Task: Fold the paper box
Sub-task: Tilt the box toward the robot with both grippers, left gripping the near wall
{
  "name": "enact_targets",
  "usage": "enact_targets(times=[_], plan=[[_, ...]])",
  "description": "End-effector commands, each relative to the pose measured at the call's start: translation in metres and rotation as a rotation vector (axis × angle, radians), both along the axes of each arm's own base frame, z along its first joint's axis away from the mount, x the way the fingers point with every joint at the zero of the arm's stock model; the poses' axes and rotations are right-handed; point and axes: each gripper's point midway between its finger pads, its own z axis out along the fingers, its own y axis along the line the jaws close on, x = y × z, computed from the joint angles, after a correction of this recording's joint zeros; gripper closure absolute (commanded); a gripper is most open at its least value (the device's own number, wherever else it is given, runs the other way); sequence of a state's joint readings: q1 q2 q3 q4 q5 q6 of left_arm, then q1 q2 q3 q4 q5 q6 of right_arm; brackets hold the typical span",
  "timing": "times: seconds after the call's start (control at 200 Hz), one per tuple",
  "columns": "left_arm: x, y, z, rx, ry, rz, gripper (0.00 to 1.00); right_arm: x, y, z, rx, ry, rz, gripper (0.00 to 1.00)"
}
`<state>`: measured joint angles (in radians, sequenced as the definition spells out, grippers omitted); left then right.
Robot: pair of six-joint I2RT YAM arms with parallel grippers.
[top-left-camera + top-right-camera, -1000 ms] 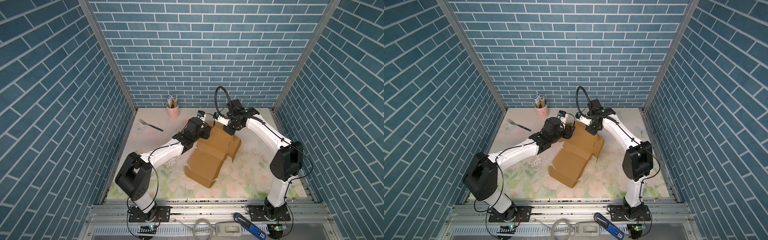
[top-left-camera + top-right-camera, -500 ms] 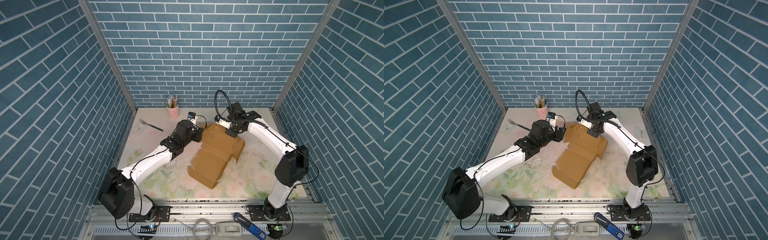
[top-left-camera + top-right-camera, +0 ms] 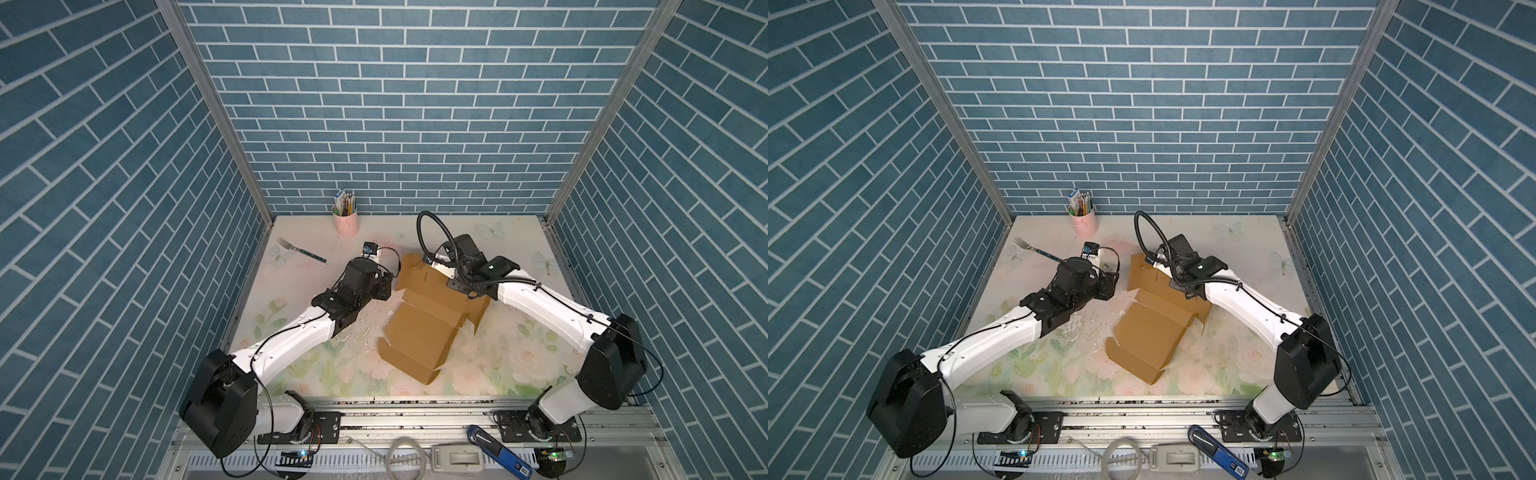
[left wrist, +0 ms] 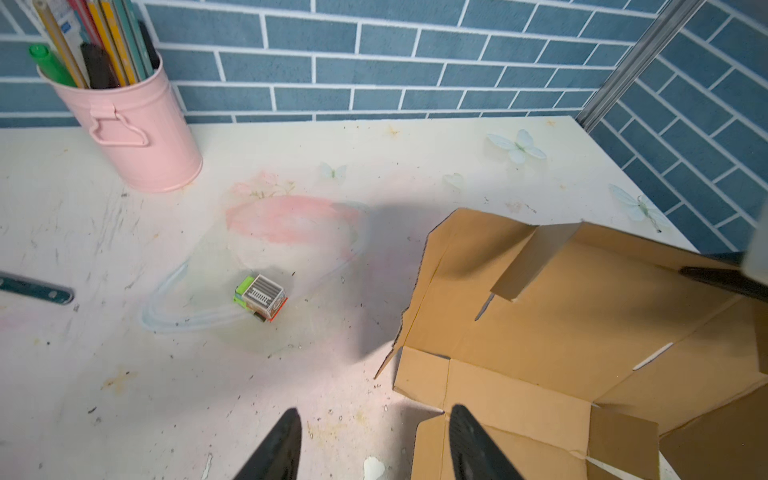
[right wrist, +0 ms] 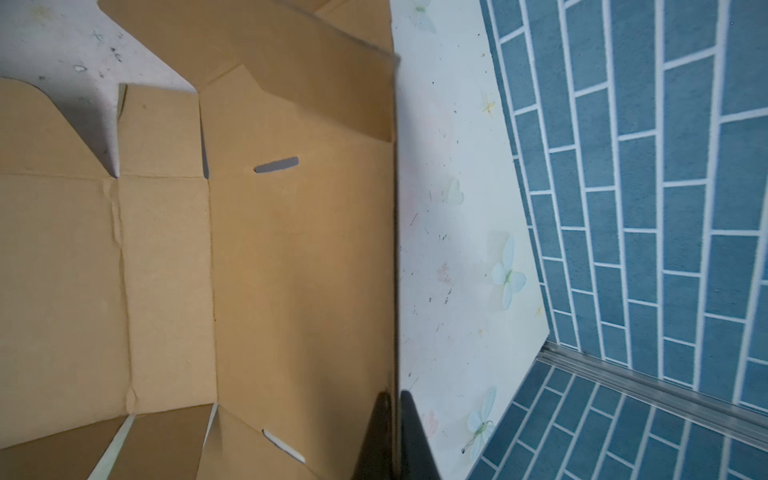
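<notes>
Brown cardboard, the paper box [image 3: 419, 336] lies at the centre of the table [image 3: 511, 249], its 1 o'clock wall clamped upright by the right gripper [image 5: 395, 395], likely for creasing, while the left gripper [image 4: 374, 411] hovers at 10 o'clock, fingers apart, empty.

The plain brown die-cut kraft cardboard box [image 3: 419, 332] lies half-opened and slantwise at mid-table in both top views. Its near panel rests flat, its far flaps tilt upward, 1 side wall stands upright, and 2 narrow slots show in its panels.
</notes>
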<state>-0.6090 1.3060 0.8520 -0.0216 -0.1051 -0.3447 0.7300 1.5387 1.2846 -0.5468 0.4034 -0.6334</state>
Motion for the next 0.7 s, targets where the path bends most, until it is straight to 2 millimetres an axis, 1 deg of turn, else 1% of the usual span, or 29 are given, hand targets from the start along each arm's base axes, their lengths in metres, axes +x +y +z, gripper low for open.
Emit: enact_targets(times=[0.0, 0.195, 0.335, 0.46, 0.635, 0.695], plan=[[-0.006, 0.007, -0.010, -0.007, 0.024, 0.026, 0.42, 0.003, 0.004, 0.035, 0.045, -0.134, -0.003, 0.94], [-0.020, 0.003, -0.026, -0.021, 0.041, 0.006, 0.45, -0.009, 0.009, 0.051, 0.066, -0.164, 0.018, 0.94], [-0.032, -0.007, -0.042, 0.012, 0.070, -0.022, 0.46, -0.017, 0.013, 0.061, 0.091, -0.168, 0.026, 0.94], [-0.038, -0.014, -0.055, 0.047, 0.094, -0.040, 0.48, -0.023, 0.015, 0.069, 0.115, -0.174, 0.033, 0.94], [-0.047, -0.030, -0.079, 0.091, 0.133, -0.081, 0.50, -0.032, 0.016, 0.076, 0.167, -0.173, 0.032, 0.94], [-0.049, -0.035, -0.088, 0.105, 0.151, -0.089, 0.51, -0.035, 0.016, 0.082, 0.199, -0.174, 0.033, 0.93]])
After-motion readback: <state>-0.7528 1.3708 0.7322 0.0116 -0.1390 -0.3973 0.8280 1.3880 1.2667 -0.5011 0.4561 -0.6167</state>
